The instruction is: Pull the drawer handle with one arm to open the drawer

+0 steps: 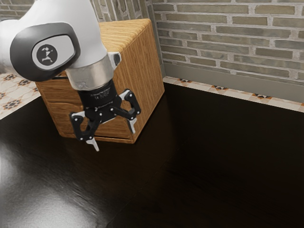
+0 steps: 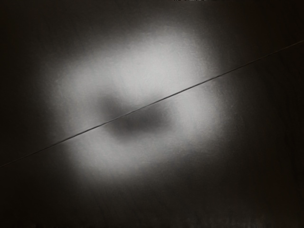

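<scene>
Nearest of all is the white housing of my arm [image 1: 47,42], coming in from the exterior view's upper left and bending down to the black tool [image 1: 114,138]. Its two fingers [image 1: 131,124] are spread wide and point down at the worktop [image 1: 213,180] with nothing held between them. Right behind the tool stands the wooden drawer cabinet [image 1: 137,71], set on the dark glossy worktop toward the exterior view's left. Its front face [image 1: 54,97] turns to that same side, and my wrist covers much of it. The part I can see shows thin seams and looks flush with the box. Whether a finger touches the cabinet's lower corner I cannot tell. A grey brick wall [image 1: 228,33] and a strip of patterned floor tiles [image 1: 237,92] lie beyond the worktop. From the wrist I see the worktop's sheen [image 2: 237,142], a thin straight seam [image 2: 152,102] crossing it, and a dark blot over the seam.
</scene>
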`<state>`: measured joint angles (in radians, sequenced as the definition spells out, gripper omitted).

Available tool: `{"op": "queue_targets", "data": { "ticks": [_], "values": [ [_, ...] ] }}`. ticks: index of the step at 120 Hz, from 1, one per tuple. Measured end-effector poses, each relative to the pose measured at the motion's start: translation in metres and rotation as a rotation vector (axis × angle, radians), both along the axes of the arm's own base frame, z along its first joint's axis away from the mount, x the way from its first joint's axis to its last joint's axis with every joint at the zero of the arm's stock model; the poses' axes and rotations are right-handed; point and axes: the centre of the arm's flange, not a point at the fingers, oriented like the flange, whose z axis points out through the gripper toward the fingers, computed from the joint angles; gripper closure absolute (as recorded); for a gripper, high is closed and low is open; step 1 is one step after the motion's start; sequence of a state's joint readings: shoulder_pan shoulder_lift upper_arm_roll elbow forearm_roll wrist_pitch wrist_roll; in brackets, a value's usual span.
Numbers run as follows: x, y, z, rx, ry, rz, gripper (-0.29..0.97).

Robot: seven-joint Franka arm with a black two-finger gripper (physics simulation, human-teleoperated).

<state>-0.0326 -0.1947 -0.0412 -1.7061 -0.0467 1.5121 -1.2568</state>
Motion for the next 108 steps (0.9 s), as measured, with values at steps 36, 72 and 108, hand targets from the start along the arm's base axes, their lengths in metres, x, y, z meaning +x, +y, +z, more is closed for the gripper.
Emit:
{"op": "queue_targets", "data": {
  "ticks": [36, 72, 108],
  "values": [
    [0.004, 0.0, 0.053, 0.035, -0.17, 0.121, 0.0],
    [-0.004, 0.065, 0.048, 0.08, -0.294, 0.318, 0.0],
    [-0.013, 0.106, 0.055, 0.066, -0.443, 0.467, 0.0]
  ]
}}
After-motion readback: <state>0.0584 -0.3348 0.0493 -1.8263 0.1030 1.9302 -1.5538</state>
